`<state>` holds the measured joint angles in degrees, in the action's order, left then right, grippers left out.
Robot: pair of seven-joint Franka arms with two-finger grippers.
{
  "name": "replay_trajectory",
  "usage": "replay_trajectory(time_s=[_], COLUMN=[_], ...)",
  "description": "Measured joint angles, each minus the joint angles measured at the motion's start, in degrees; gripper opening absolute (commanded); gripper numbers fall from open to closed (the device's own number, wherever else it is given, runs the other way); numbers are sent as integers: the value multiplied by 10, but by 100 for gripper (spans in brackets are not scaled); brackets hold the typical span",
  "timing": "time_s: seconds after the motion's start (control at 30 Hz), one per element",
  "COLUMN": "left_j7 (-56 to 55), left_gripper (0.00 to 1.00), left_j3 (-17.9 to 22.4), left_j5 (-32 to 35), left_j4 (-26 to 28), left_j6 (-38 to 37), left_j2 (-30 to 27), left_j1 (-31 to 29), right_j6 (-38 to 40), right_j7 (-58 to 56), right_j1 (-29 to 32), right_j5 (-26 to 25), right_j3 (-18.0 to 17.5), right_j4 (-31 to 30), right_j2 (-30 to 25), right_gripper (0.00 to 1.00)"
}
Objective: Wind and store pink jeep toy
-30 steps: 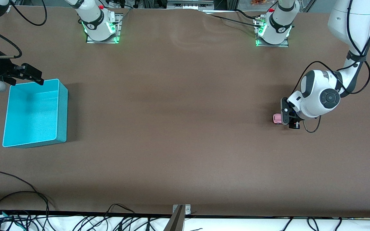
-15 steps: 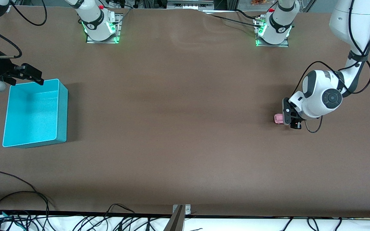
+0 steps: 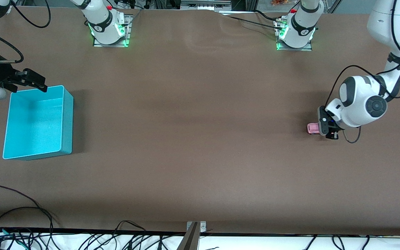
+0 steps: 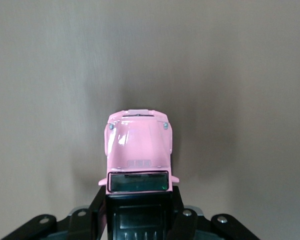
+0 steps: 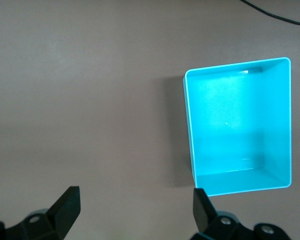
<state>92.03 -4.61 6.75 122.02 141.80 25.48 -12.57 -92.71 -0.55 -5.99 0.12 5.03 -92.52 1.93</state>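
Observation:
The pink jeep toy (image 3: 312, 128) sits low at the table surface near the left arm's end of the table. My left gripper (image 3: 326, 130) is shut on its black rear section. In the left wrist view the pink hood (image 4: 138, 150) points away from my left gripper (image 4: 138, 220), with a black finger (image 4: 97, 216) on each side of the roof. The teal bin (image 3: 67, 118) stands at the right arm's end and holds nothing. My right gripper (image 3: 35, 82) is open and empty over the bin's rim, where the right arm waits.
The right wrist view shows my open right gripper (image 5: 135, 202) over brown table beside the teal bin (image 5: 189, 135). Both arm bases (image 3: 109, 29) stand along the table's edge farthest from the front camera. Cables (image 3: 19, 222) lie past the nearest edge.
My left gripper has dragged the pink jeep along the table toward the left arm's end. The right arm and the teal bin have not moved.

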Motion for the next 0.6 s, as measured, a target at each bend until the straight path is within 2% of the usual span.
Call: replay_trajectory(time_s=[0.6], left_j7=[135], left_gripper=[10], left_j3=[0], left_j5=[0], left_j4=[-40], left_j6=[-2], left_j2=[24], left_j1=[-113], right_j6=[0], right_j7=[0], right_j1=[0], right_j5=[0], right_j3=[0], right_j4=[0], right_j2=[0], right_gripper=[100])
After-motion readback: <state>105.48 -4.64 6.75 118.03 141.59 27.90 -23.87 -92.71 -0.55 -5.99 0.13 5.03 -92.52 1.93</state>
